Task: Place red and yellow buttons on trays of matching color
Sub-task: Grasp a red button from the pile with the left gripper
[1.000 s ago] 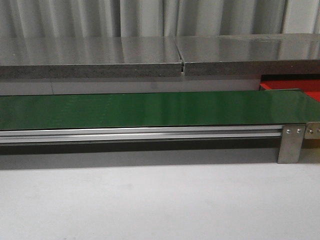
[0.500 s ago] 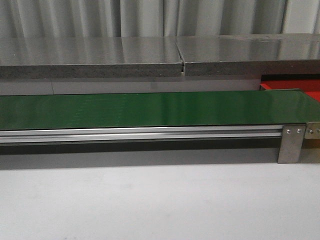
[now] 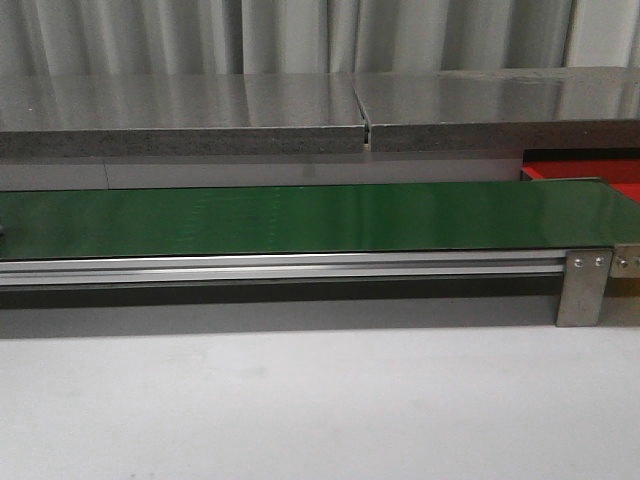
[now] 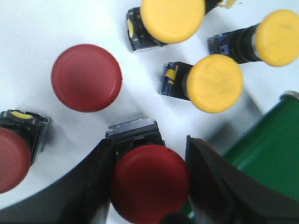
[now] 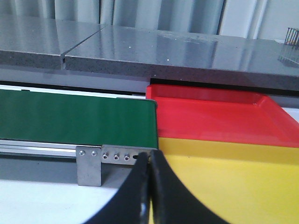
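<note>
In the left wrist view my left gripper (image 4: 149,151) is shut on a red button (image 4: 149,184), its dark fingers pressing both sides of the domed cap. On the white table around it are two more red buttons (image 4: 86,77) (image 4: 10,158) and three yellow buttons (image 4: 173,18) (image 4: 215,83) (image 4: 279,31). The right wrist view shows my right gripper (image 5: 150,156) shut with nothing in it, in front of the yellow tray (image 5: 224,182). The red tray (image 5: 210,116) lies just behind the yellow one. In the front view only a corner of the red tray (image 3: 612,172) shows, and neither gripper is seen.
A long dark green belt (image 3: 300,218) on an aluminium frame (image 3: 582,285) crosses the front view; its end (image 4: 266,149) lies beside the held button. A grey stone ledge (image 3: 180,125) runs behind it. The trays butt against the belt's right end (image 5: 140,121).
In the front view a small dark shape has come in at the far left edge of the belt. Nothing else there has moved.
</note>
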